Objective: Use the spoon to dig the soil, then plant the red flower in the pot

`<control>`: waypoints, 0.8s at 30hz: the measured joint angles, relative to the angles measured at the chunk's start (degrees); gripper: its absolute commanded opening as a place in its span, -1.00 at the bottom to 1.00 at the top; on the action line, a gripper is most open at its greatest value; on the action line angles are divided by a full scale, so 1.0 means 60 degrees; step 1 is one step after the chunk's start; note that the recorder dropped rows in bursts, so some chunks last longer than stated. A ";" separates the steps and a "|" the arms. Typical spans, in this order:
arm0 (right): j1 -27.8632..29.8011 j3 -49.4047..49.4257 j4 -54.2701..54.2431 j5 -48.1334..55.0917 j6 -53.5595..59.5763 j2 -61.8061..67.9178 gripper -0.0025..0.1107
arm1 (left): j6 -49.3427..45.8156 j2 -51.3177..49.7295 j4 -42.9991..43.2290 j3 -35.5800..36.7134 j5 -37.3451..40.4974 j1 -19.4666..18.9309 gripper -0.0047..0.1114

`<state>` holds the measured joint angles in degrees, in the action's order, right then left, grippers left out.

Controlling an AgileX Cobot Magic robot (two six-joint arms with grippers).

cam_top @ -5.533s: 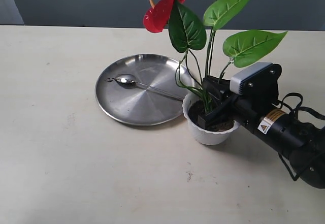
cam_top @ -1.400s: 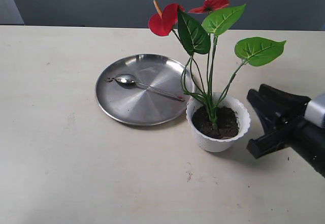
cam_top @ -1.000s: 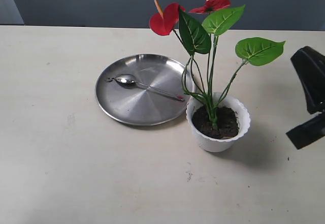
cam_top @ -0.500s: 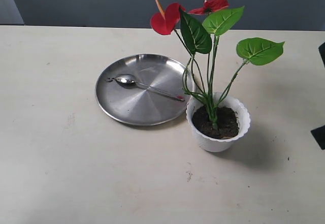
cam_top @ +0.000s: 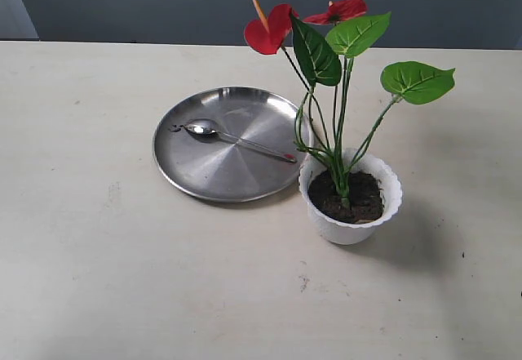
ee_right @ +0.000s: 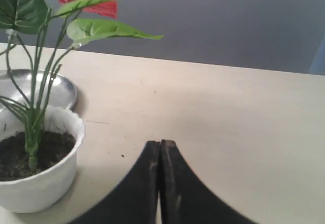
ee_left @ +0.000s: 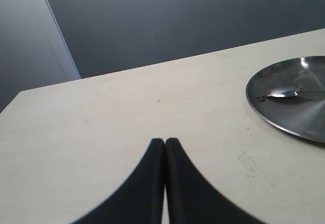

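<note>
The red flower (cam_top: 269, 29) is seen standing upright in the white pot (cam_top: 351, 197), with its stems pushed into the dark soil (cam_top: 347, 197). The pot is set on the table (cam_top: 81, 254), just beside the round steel plate (cam_top: 228, 144). The spoon (cam_top: 232, 138) is laid on the plate, and specks are seen by its bowl. Neither arm is shown in the outside view. The left gripper (ee_left: 164, 148) is seen pressed shut with nothing in it. The right gripper (ee_right: 160, 150) is shut and empty too, well away from the pot. Part of the plate is cut off in both wrist views.
</note>
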<state>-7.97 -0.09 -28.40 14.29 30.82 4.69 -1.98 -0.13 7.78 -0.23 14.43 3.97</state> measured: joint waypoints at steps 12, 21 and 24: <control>0.1003 0.0000 0.2366 0.1181 -0.2936 -0.0719 -0.96 | 0.0000 0.0000 0.0000 0.0000 0.0000 0.0000 -0.91; 0.1003 0.0000 0.4733 0.1181 -0.5729 -0.0719 -0.96 | 0.0000 0.0000 0.0000 0.0000 0.0000 0.0000 -0.91; 0.1003 0.0000 0.4983 0.1181 -0.6199 -0.0719 -0.96 | 0.0000 0.0000 0.0000 0.0000 0.0000 0.0000 -0.91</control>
<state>-1.95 -0.09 1.50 21.38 -6.37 0.38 -1.98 -0.13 7.78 -0.23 14.43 3.97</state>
